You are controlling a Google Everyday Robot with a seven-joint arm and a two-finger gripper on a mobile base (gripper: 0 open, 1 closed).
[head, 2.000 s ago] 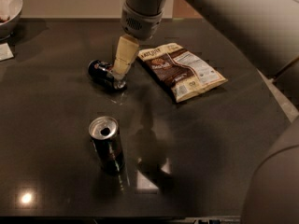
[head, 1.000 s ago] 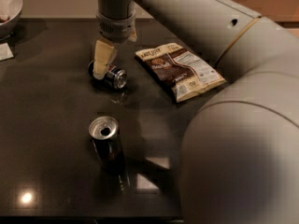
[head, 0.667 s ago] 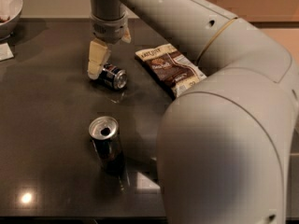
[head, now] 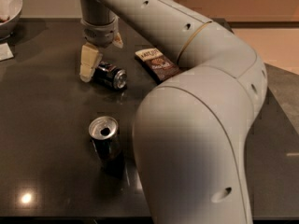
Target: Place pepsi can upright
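Lying on its side on the dark table (head: 42,111), the pepsi can (head: 109,75) sits just below the gripper (head: 101,59), whose pale fingers (head: 88,62) stand apart, one above the can's far end, likely lining up a grasp; the taller can (head: 105,141) stands open-topped, its contents hidden.

dark table (head: 42,125) | pepsi can (head: 110,75) lying | taller can (head: 105,141) upright | snack packet (head: 158,63) | jaws at pepsi can

Claw (head: 103,50) over pepsi can (head: 110,76) lying on tbl (head: 46,101), 2nd can (head: 105,139) in front, snack bag (head: 156,63) at R.
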